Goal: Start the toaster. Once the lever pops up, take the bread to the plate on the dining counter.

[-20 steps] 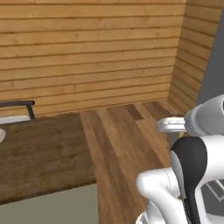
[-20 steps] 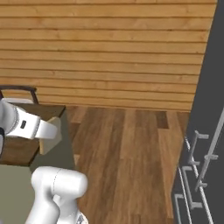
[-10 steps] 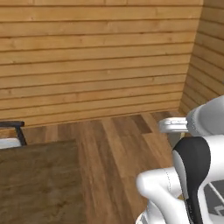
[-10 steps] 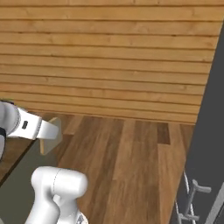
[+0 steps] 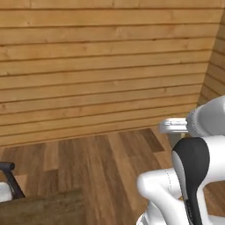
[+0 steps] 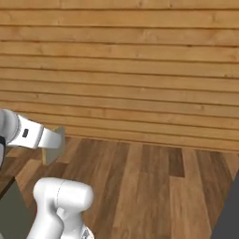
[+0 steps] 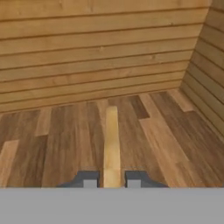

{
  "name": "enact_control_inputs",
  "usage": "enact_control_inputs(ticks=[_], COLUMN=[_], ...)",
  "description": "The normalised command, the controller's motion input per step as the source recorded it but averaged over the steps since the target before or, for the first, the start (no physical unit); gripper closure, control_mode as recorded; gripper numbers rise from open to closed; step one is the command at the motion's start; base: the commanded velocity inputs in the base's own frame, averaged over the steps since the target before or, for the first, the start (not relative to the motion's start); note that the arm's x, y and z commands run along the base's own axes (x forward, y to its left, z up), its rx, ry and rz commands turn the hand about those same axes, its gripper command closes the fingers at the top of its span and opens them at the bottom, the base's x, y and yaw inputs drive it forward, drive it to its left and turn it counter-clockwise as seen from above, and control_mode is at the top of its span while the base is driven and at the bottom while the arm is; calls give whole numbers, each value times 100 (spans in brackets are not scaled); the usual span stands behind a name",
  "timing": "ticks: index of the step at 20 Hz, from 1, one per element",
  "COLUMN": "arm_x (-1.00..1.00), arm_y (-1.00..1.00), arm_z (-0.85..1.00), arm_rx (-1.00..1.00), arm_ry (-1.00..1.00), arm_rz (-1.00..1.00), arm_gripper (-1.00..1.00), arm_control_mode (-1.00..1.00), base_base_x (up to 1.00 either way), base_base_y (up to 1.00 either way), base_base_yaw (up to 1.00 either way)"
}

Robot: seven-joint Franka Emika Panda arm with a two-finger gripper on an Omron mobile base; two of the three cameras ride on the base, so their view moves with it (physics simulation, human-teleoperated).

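My gripper is shut on the bread, a pale tan slice seen edge-on as a thin strip running away from the fingertips. From the right base view the bread hangs at the gripper over the wooden floor. The gripper also shows beside the arm in the left base view. A corner of the dining counter, with its dark brown top, sits at the lower left. The toaster and the plate are out of view.
A plank wall stands ahead, with wooden floor before it. A dark chair frame and a pale shape I cannot identify stand by the counter. A dark cabinet edge is at the lower right.
The whole picture has shifted: the base has moved, so the counter has slid down and left in both views and more wall shows. The gripper still holds the bread.
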Motion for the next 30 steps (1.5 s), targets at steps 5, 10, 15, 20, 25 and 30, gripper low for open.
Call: enact_control_inputs(ticks=[5,10,15,20,25,30], arm_x=[0,0,0,0,0,0], arm_y=[0,0,0,0,0,0], arm_z=[0,0,0,0,0,0], arm_rx=[0,0,0,0,0,0], arm_ry=[0,0,0,0,0,0], arm_rz=[0,0,0,0,0,0], arm_gripper=[100,100,100,100,100,100], arm_control_mode=[100,100,100,100,100,100], base_base_x=[100,100,100,100,86,60], base_base_y=[0,0,-12,-20,-28,-22], base_base_yaw=[24,56,71,76,85,91])
